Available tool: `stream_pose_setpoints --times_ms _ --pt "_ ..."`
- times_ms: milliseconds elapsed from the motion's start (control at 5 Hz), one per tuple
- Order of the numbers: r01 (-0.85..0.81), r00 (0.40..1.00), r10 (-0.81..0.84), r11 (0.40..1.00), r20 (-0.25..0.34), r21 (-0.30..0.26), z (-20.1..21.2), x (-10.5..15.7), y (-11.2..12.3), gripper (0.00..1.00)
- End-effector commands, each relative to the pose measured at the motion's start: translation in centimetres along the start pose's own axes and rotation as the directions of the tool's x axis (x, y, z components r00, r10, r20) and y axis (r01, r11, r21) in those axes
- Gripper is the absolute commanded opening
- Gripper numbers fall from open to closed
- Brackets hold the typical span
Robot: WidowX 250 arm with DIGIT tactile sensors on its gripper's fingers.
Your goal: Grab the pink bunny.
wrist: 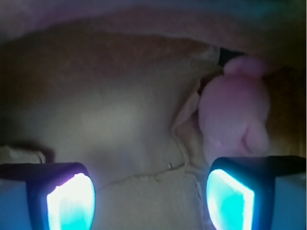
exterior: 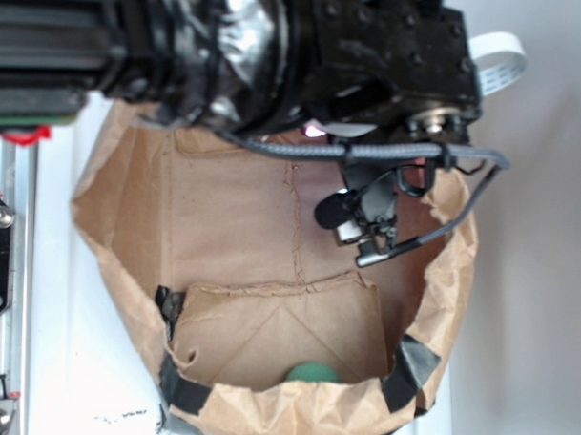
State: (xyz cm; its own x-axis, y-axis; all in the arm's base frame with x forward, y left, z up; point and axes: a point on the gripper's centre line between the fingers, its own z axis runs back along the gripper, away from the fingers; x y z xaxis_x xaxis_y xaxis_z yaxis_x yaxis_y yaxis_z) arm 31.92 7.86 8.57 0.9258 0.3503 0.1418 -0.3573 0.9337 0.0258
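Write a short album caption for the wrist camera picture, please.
Open gripper inside a brown paper bag, the pink bunny just beyond one glowing fingertip.

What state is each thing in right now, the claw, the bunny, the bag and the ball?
Gripper: open, empty, inside the bag.
Bunny: not held, lying just ahead of one finger.
Bag: open at the top, rim crumpled.
Ball: on the bag floor, partly hidden by the rim.

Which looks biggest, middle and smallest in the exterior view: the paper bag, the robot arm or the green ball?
1. Paper bag
2. Robot arm, though it sits nearer the camera, so unsure
3. Green ball, partly hidden
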Motion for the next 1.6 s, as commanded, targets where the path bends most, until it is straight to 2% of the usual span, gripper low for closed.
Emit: stream_pose_setpoints --times_ms 0,200,1000,1400 --pt "-0.064 0.983 0.049 0.995 0.176 0.082 0.7 1.6 1.4 1.0" --pt "-0.069 0.974 0.039 0.989 0.225 0.128 0.3 1.3 1.6 1.0" --pt "-0.102 0.97 0.06 0.98 0.238 0.169 -0.6 1.1 1.8 1.0" --pt "-0.192 0.937 0.109 0.955 0.332 0.228 -1.6 1.7 2.3 1.0"
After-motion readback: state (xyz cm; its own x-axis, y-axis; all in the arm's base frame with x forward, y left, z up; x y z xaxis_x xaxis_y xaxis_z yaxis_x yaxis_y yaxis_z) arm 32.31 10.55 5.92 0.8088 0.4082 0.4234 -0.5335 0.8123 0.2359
